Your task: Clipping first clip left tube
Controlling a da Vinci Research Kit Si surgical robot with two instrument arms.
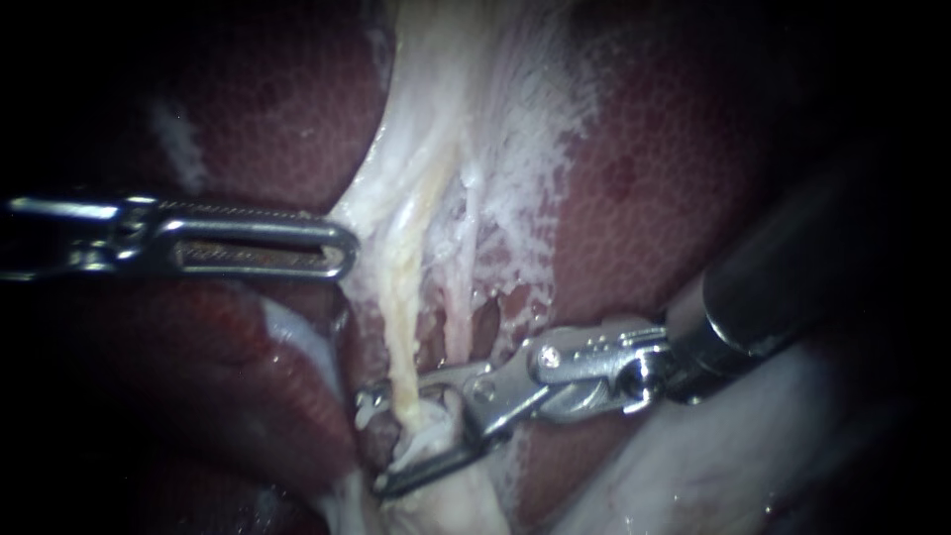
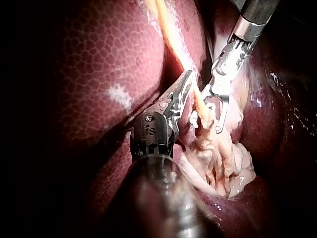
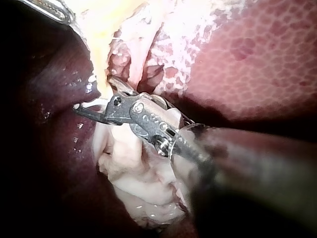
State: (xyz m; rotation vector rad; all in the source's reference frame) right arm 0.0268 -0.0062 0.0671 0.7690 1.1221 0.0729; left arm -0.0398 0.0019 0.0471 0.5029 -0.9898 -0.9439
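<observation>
Our right instrument [image 1: 378,441], 6 o'clock: pincer spread astride left tube [image 1: 399,337]. Left instrument [image 1: 339,248] pincer pressed together. Risk: bunched tissue caught in clip.

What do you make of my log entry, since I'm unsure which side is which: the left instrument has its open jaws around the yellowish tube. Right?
Not quite. It is the right instrument whose open jaws are around the yellowish tube; the endoscope view shows it.

left instrument [image 1: 335,248]: silver, long slotted tip, ribbed inner face | right instrument [image 1: 391,441]: silver hinged head, pivot screw, dark shaft
</observation>
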